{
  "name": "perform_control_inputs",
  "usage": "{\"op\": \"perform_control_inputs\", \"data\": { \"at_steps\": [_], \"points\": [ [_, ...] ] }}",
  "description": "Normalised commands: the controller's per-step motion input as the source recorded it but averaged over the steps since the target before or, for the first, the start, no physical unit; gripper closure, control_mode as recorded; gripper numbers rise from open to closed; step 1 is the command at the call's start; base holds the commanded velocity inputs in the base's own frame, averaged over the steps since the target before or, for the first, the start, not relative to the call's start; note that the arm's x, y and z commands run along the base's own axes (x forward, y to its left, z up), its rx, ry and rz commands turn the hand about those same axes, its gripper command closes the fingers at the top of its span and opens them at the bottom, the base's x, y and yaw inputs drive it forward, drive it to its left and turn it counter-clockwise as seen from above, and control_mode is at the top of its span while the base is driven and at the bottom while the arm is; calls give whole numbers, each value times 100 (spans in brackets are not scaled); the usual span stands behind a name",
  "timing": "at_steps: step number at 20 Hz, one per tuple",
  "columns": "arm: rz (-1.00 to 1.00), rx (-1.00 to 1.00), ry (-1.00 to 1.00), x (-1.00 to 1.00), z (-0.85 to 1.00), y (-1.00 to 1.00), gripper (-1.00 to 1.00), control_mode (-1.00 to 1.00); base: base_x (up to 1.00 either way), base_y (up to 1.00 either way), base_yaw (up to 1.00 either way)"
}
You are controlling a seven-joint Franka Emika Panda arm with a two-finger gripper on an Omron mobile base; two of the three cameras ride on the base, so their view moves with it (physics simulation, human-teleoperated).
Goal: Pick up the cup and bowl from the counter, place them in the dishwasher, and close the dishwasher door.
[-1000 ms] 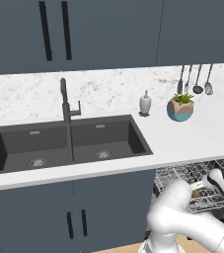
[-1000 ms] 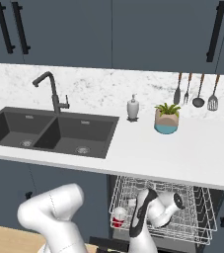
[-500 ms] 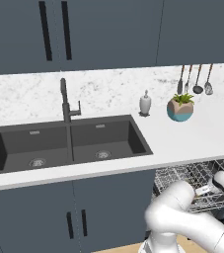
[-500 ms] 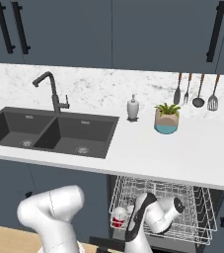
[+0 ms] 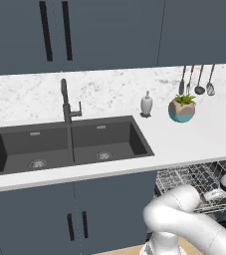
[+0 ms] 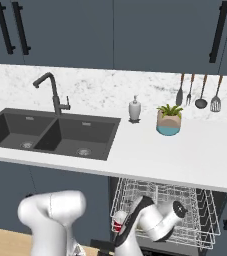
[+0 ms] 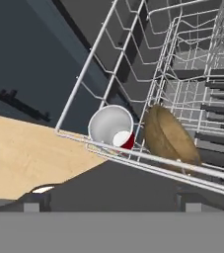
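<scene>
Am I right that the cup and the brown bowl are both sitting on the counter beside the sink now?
No. The cup and the brown bowl lie side by side in the dishwasher's wire rack, as the hand view shows.

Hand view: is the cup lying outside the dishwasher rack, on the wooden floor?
No. The cup stands upright inside the wire rack, right beside the brown bowl.

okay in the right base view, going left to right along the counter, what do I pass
faucet → sink → soap dispenser → potted plant → hanging utensils
</scene>
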Motion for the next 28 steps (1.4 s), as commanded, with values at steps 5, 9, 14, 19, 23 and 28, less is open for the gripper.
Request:
{"op": "perform_control_inputs", "data": {
  "at_steps": [5, 9, 14, 19, 23, 28],
  "points": [
    [-10, -13, 6, -96, 69, -5, -100, -100, 0, 0, 0],
    [-3, -16, -15, -100, 12, 0, -100, -100, 0, 0, 0],
    [-1, -20, -2, -100, 44, 0, -100, -100, 0, 0, 0],
    [-1, -20, 8, -100, 50, 0, -100, -100, 0, 0, 0],
    [-4, -2, -19, -100, -2, -5, -100, -100, 0, 0, 0],
    [-8, 0, -14, -100, -1, 0, -100, -100, 0, 0, 0]
  ]
}}
